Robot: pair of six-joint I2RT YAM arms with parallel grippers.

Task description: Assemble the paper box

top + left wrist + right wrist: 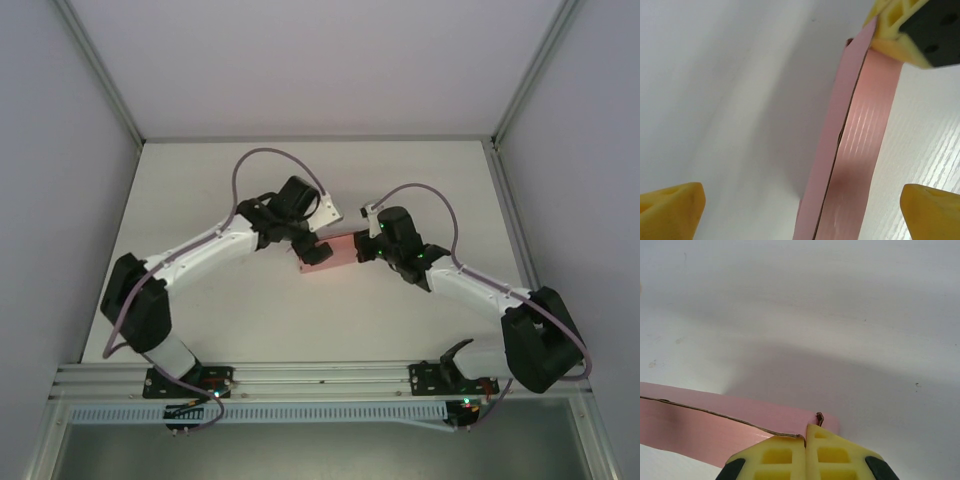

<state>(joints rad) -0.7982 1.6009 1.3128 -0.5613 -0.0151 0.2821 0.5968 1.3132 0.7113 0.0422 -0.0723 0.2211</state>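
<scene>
Top view: a flat pink thin-card paper box is about mid-way across the white tabletop, roughly central between the left and right edges and between the near and far edges. Both arms reach inward to it. The left pincer is at the box's left end and the right pincer at its right end.

Left wrist view: the left pincer is spread wide. Its yellow fingertips sit in the lower corners of the view, one on either side of the paper box. There is a visible gap to each, and neither pad touches the card. The box is seen nearly edge-on, a long narrow pink band running from bottom centre to upper right. A dark seam runs along its length where two card layers meet. The wider face is glossy with faint striped reflections. At the far end the right pincer's yellow fingers clamp the box's end.

Right wrist view: the right pincer is closed, with its two yellow fingers pressed together and the card edge nipped between them at a corner of the box. The paper box extends from the grip to the view's left edge. A thin brown seam line runs along it into the grip, and a small curl of card sits just above the fingers. A soft shadow lies on the tabletop beyond the box.

I cannot tell whether the box's lower edge rests on the tabletop or hangs clear of it.
</scene>
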